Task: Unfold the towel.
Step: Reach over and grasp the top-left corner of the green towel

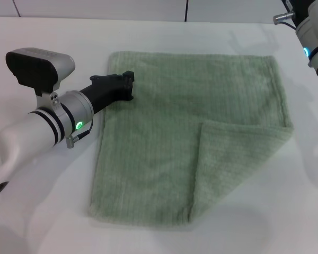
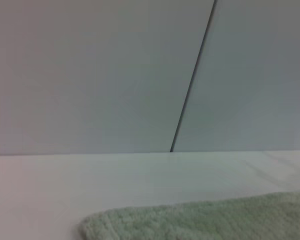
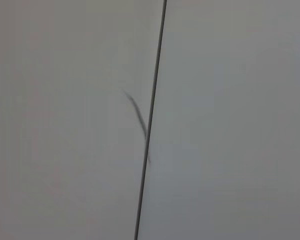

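Head view, left hand point(image 1: 128, 84) low over towel point(image 1: 191, 137) far-left corner, arm angled inward

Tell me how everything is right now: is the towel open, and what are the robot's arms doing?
towel: lying on the white table, mostly spread, near right corner folded over on top.
left pincer: low at the towel's far left corner.
right arm: up at the far right edge, off the towel, pincer out of sight.
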Tool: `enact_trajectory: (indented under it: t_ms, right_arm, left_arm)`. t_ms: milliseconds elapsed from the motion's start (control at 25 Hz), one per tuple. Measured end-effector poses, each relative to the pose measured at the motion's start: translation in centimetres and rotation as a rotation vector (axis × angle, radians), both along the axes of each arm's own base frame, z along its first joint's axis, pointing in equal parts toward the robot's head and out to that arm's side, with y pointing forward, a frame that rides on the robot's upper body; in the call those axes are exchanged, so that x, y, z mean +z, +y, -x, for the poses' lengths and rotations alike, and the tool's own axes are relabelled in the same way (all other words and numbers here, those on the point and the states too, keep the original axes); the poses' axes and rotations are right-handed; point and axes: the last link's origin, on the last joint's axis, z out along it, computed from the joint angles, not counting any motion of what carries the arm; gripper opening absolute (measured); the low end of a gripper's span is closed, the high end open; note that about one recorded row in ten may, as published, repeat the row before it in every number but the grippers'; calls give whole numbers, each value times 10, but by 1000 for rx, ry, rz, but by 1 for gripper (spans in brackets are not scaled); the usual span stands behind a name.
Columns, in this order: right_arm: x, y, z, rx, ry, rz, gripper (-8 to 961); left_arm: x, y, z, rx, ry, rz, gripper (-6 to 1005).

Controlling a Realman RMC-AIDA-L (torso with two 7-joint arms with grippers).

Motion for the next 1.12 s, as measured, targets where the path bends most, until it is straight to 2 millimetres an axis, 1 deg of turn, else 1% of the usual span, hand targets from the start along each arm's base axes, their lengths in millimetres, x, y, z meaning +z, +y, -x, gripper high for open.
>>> enact_trajectory:
  t_ms: [320,600,1120]
  right_arm:
    - [-2,4,5,-2,-2,12,819]
    - [-5,10,8,-22,-11,35,819]
    - [-5,12,11,-18,-11,39,819]
  left_arm:
    - [-4,2,5,32,55,14,4]
    - [-4,3,6,34,65,16,4]
    - [-6,4,6,31,95,25,4]
